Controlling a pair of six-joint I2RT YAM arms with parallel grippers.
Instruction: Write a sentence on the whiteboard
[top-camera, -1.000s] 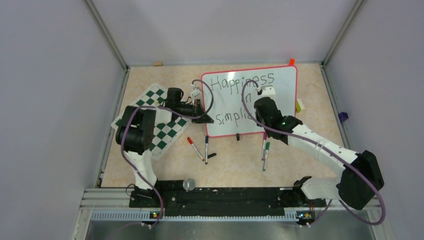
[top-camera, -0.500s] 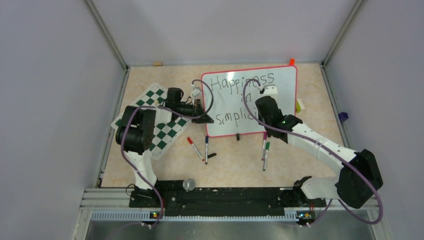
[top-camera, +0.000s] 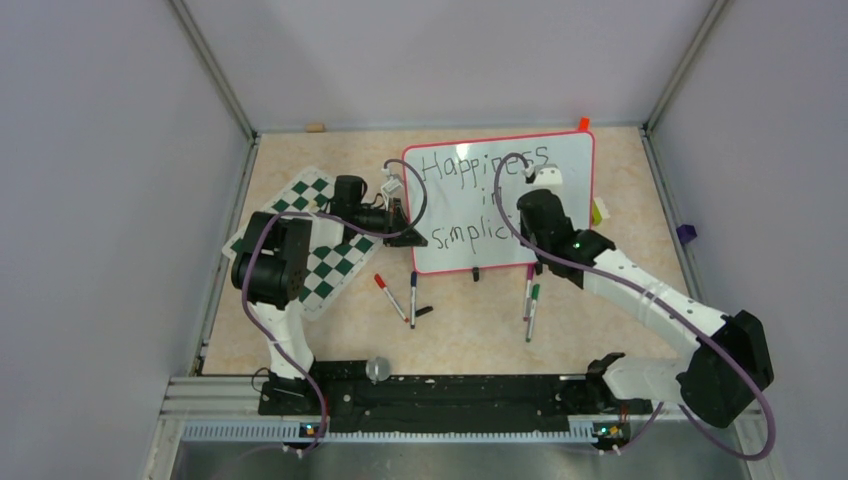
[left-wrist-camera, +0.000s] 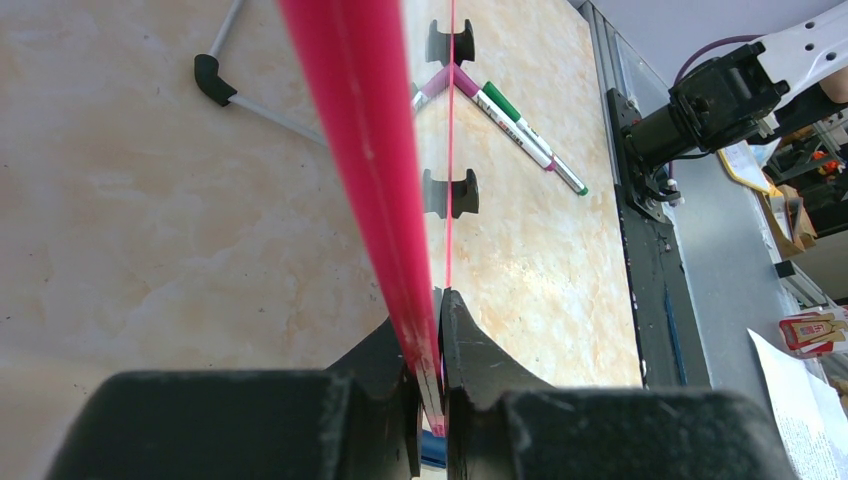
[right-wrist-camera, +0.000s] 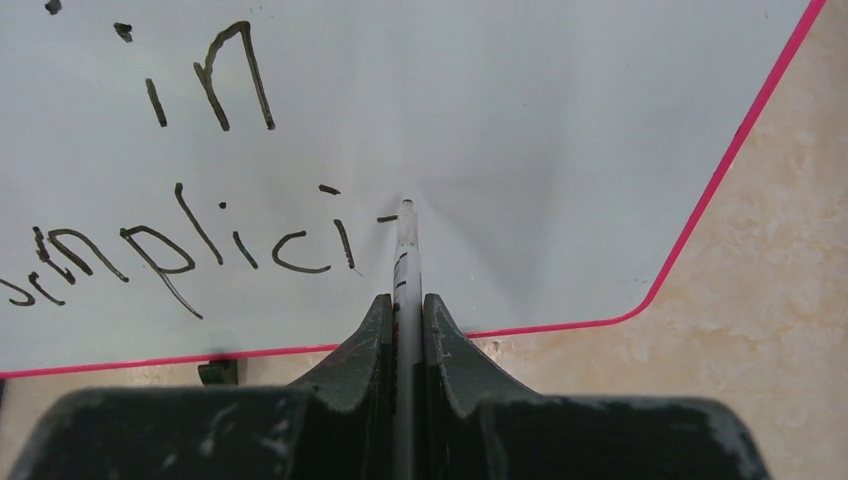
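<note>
1. Loose markers (top-camera: 530, 310) lie on the table (top-camera: 460, 335), nearest the arm bases.
2. The left gripper (left-wrist-camera: 430, 305) is nipped narrow on the red left edge of the whiteboard (top-camera: 570, 165).
3. The right gripper (right-wrist-camera: 405, 300) clamps a marker (right-wrist-camera: 406, 235), its tip on the board just after "Simplici".
4. The whiteboard lies at the table's far middle.

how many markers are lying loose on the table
4: a red-capped marker and a dark-capped marker below the whiteboard's left corner, a purple marker and a green marker below its right. Others may be hidden.
</note>
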